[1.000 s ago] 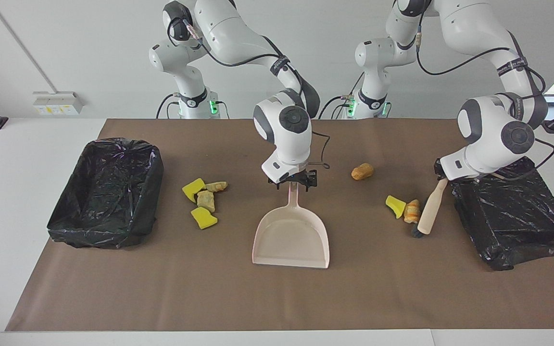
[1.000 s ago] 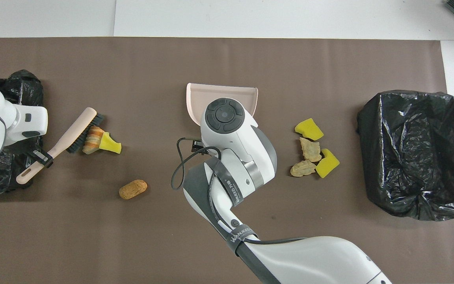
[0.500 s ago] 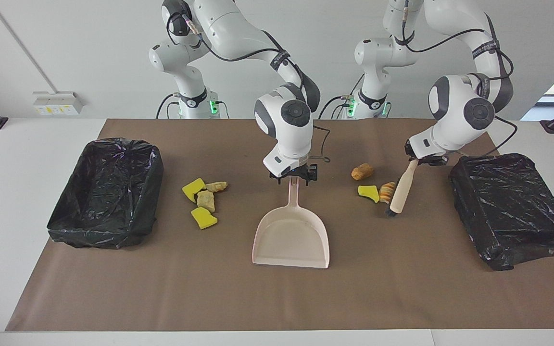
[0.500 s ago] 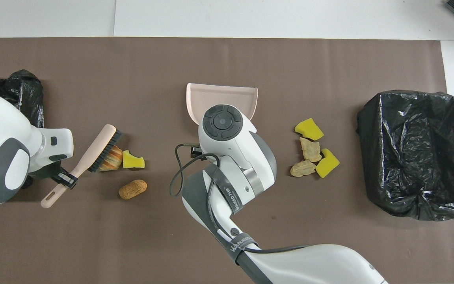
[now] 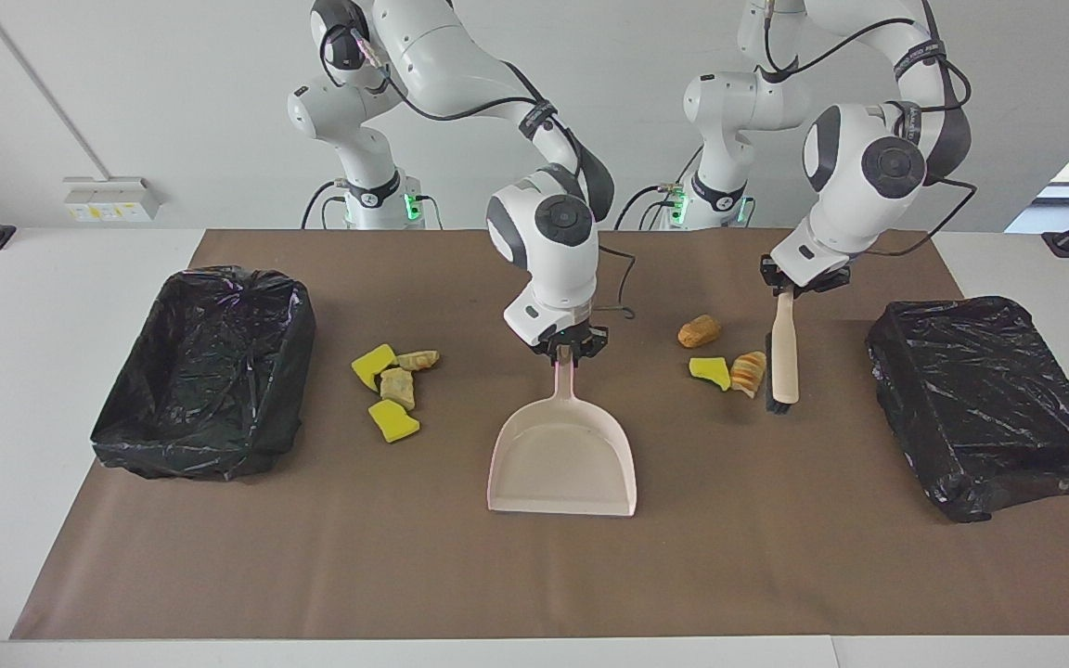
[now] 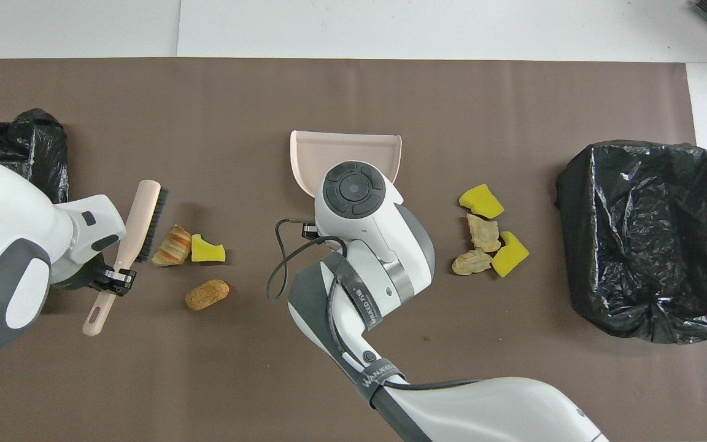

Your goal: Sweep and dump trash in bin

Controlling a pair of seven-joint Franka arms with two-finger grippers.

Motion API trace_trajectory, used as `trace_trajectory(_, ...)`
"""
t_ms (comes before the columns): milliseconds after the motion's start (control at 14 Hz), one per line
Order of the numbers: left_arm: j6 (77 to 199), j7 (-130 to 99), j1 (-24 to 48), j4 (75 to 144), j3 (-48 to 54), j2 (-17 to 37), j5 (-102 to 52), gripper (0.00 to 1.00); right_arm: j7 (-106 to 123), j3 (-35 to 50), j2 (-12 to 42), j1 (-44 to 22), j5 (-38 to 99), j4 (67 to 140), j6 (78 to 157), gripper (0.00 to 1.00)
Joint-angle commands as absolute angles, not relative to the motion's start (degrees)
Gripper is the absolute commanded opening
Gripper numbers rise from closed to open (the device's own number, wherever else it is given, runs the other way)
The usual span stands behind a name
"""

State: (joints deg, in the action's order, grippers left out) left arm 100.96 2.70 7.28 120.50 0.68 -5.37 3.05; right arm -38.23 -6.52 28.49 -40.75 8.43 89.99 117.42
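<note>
The right gripper, bent steeply down mid-table, pinches the dustpan handle. The left gripper clamps the brush, bristles beside three scraps. Four more scraps lie near the right arm's bin; bare mat lies between them and the dustpan.

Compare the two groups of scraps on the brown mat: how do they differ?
The group beside the brush has three scraps; the group near the open bin has four scraps. The three include a striped orange piece and a brown chunk lying apart; the four are packed together, two yellow and two tan. Both lie loose on the mat, outside the dustpan.
</note>
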Motion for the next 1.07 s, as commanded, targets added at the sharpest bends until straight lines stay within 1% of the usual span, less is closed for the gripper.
trace_trajectory(0,101.78,-1.40,7.03,122.25,-0.09,-7.91,3.51,0.00,-36.91,-6.15,27.51,-39.82,10.28,91.14,117.78,0.00)
trace_trajectory(143,101.60,-4.37,6.25,122.86,0.09,-8.52,4.48,0.00,-36.30,-6.24,27.25,-39.73,10.90,90.44,118.12,0.00)
trace_trajectory(214,101.51,-6.05,6.07,125.31,0.09,-10.18,4.57,0.00,-35.60,-6.76,26.72,-39.64,10.90,89.83,117.69,0.00)
trace_trajectory(357,102.21,-10.42,7.20,131.81,0.44,-15.10,4.75,0.00,-30.53,-6.94,24.10,-37.45,9.85,90.00,114.63,0.00)
trace_trajectory(571,102.22,-21.41,10.53,137.27,1.14,-19.59,4.66,0.00,-18.33,-6.94,18.83,-33.33,9.58,90.44,108.39,0.00)
trace_trajectory(643,102.04,-26.75,12.11,138.24,1.14,-19.69,4.66,0.00,-13.15,-7.03,16.98,-32.18,9.49,90.79,105.32,0.00)
trace_trajectory(786,103.61,-29.35,14.41,139.30,1.14,-17.24,4.66,0.00,-5.92,-7.03,14.08,-31.38,6.00,91.84,101.18,0.00)
trace_trajectory(1000,104.77,-31.90,14.50,139.48,1.14,-16.44,4.66,0.00,9.81,-6.86,11.52,-32.25,0.89,93.51,95.37,0.00)
